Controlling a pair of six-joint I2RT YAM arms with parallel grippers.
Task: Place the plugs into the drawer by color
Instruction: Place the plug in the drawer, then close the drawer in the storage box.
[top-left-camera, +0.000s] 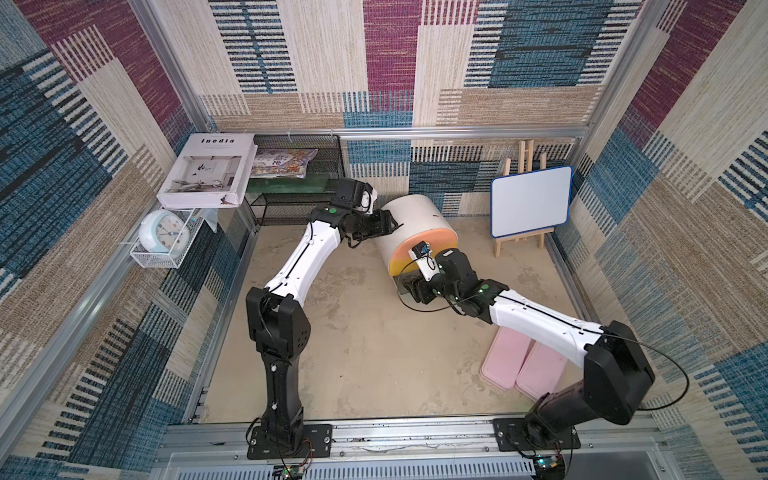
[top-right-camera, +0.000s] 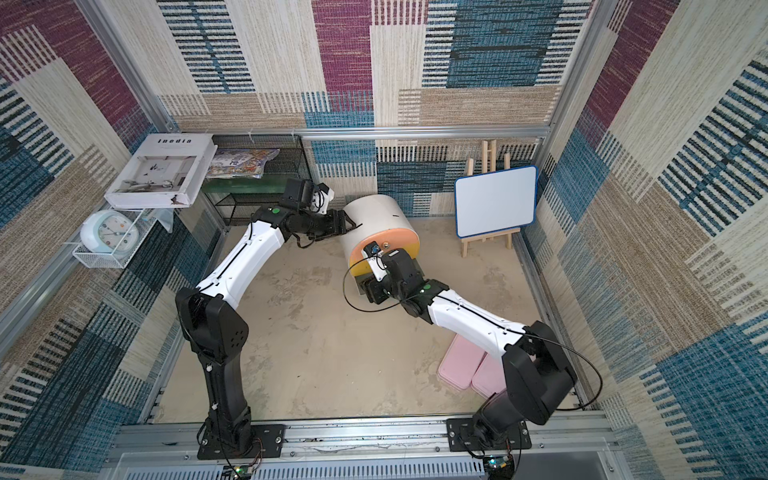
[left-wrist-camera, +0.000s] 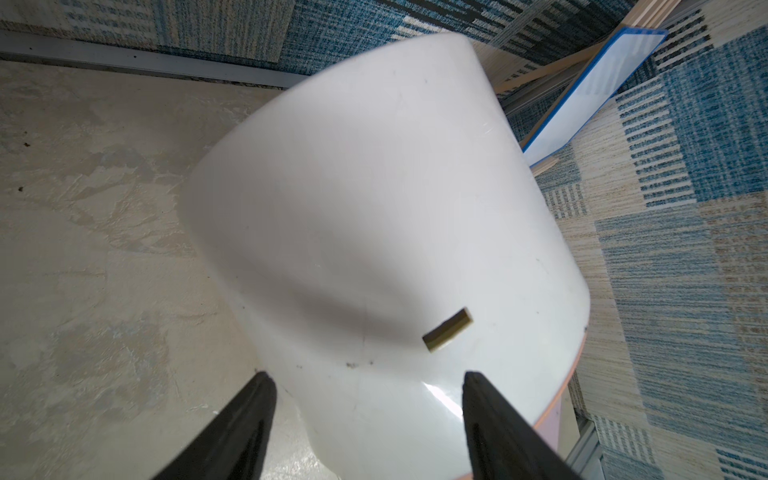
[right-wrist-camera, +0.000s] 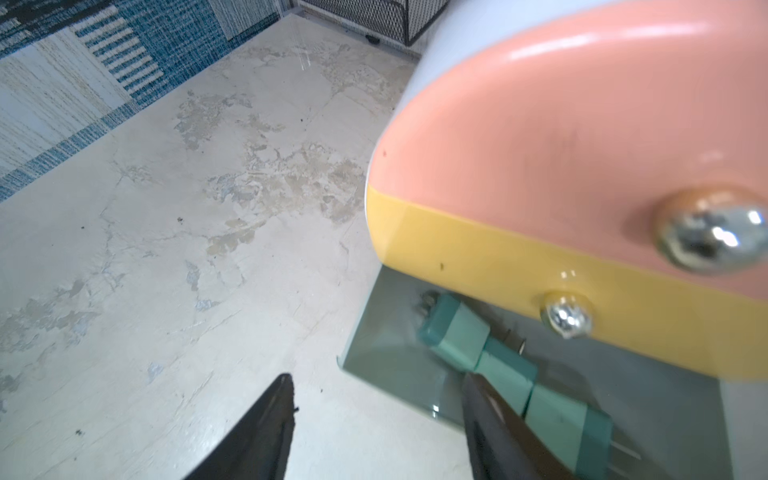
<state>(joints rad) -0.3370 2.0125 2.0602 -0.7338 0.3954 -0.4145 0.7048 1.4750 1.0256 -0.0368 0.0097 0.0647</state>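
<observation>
R pincer (right-wrist-camera: 376, 378), glossy barrel drawer (right-wrist-camera: 540, 124), mint plugs (right-wrist-camera: 457, 336)

At table centre: drawer cabinet (top-left-camera: 409, 220). At its 2 o'clock, whiteboard easel (top-left-camera: 530, 201); at 10 o'clock, wire-mesh rack (top-left-camera: 291, 208), book (top-left-camera: 208, 170) at rack's 9 o'clock end; at 5 o'clock, two flat boxes (top-left-camera: 523, 361) side by side. In pulled-out bottom drawer (right-wrist-camera: 382, 353): three plugs (right-wrist-camera: 507, 374), touching in a row.

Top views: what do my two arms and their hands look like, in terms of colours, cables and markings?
The left arm and right arm match: glossy white curved shells with a thin black line along them, bulky matte black joints and bases, a round green dot near each wrist. A loose black cable loops by the right wrist. The left hand and right hand each have two tapered black fingers.
</observation>
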